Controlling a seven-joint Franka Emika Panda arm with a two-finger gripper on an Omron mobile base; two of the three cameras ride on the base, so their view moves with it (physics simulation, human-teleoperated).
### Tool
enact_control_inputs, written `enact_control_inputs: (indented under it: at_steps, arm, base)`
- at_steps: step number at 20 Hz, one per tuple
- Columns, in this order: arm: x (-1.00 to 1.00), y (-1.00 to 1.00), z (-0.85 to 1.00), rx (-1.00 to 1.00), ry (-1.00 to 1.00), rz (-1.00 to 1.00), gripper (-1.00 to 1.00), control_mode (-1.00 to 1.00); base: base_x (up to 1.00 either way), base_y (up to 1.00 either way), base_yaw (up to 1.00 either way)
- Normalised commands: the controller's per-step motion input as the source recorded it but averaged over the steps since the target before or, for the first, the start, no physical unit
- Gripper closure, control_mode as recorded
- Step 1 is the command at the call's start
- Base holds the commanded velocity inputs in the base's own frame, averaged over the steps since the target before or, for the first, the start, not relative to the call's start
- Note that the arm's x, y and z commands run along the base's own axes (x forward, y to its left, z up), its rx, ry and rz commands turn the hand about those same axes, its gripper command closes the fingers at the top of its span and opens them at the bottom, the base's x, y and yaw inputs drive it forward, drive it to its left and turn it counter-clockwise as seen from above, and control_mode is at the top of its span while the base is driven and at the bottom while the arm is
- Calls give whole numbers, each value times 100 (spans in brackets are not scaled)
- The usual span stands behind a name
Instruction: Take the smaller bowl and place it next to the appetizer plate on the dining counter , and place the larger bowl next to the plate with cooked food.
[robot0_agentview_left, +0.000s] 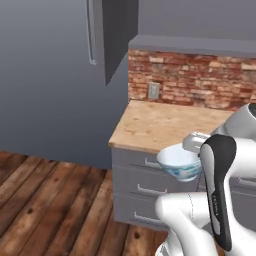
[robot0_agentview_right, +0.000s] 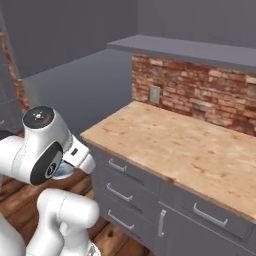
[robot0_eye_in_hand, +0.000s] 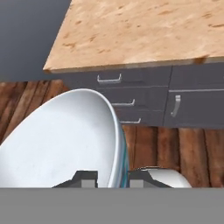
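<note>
My gripper is shut on the rim of a white bowl with a blue-green pattern on its outside. One fingertip is inside the rim and one outside. The bowl hangs in the air in front of the grey drawers, just below the counter's edge, with the hand at its right rim. From the right, a sliver of the bowl shows behind the arm's joint. Nothing here tells whether it is the smaller bowl or the larger bowl. The dining counter and both plates are out of view.
A kitchen counter with a light wood top stands against a red brick backsplash with a wall outlet. Grey drawers with metal handles sit under it. An upper cabinet hangs at the left. The floor is dark wood planks.
</note>
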Motion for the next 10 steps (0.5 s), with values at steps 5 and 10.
enact_control_inputs:
  at_steps: [5, 10]
  arm:
    - [0, 0, 0, 0, 0, 0, 100, 100]
    - [0, 0, 0, 0, 0, 0, 100, 100]
  base:
    - [-38, -51, 47]
    - [-57, -31, 52]
